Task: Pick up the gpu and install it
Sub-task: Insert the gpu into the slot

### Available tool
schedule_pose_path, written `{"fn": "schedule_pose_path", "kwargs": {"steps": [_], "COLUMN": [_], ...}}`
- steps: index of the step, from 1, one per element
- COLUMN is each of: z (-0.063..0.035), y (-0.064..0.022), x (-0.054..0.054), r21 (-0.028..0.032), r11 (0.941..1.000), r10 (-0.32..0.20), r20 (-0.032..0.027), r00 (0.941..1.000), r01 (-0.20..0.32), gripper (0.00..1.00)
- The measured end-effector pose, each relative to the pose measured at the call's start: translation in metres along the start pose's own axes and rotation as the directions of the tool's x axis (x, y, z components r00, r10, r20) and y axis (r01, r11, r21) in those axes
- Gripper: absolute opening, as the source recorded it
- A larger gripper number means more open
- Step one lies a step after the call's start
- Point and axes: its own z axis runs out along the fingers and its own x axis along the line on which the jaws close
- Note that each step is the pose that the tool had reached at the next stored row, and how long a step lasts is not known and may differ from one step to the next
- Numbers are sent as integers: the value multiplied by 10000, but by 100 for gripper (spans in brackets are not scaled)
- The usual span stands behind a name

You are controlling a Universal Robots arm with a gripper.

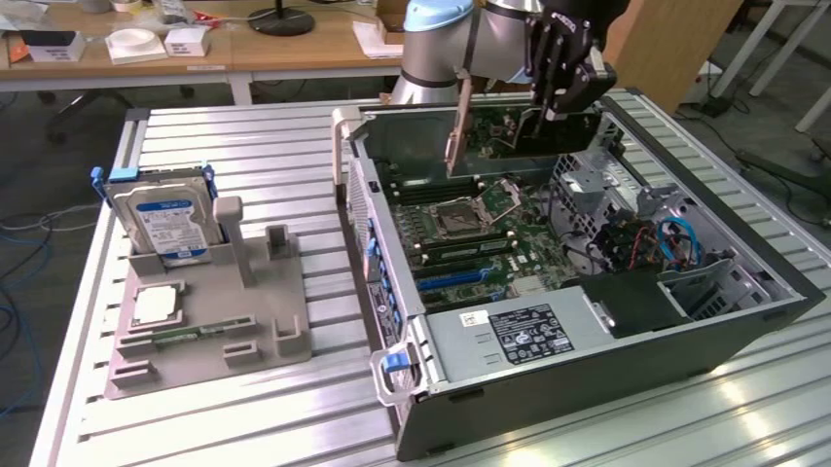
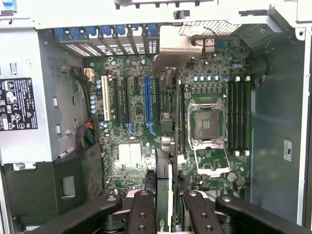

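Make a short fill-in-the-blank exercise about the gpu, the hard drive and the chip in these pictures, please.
1. The jaws hold the gpu over the open ___.
2. The hard drive stands ___ in the gray holder.
3. The chip lies flat on the same ___.
Missing words: case; upright; holder.

The gripper (image 2: 165, 208) clamps the gpu (image 2: 165, 170) edge-on between its black fingers (image 2: 144, 212). Below the gripper lies the green motherboard (image 2: 129, 151), with a blue slot (image 2: 147, 100) to one side of the held card and the CPU socket (image 2: 206, 121) to the other.
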Motion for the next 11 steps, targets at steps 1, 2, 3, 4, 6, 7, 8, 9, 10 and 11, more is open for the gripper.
{"fn": "schedule_pose_path", "kwargs": {"steps": [1,2,3,4,6,7,8,9,10,11], "z": [4,9,14,18,19,18,20,24,25,26], "y": [0,0,1,1,1,1,1,5,11,21], "x": [0,0,0,0,0,0,0,0,1,1], "r21": [-1,-1,-2,-2,-3,-4,-3,-2,-2,-3], "r11": [10000,9999,9997,9995,9993,9993,9993,9993,9993,9993], "r10": [-63,-149,-235,-326,-376,-377,-378,-378,-378,-378], "r20": [5,10,15,19,20,20,21,24,23,22], "r00": [10000,9999,9997,9995,9993,9993,9993,9993,9993,9993], "r01": [63,149,235,326,376,377,378,378,378,378], "gripper": [26,26,26,26,26,26,26,26,26,26]}}
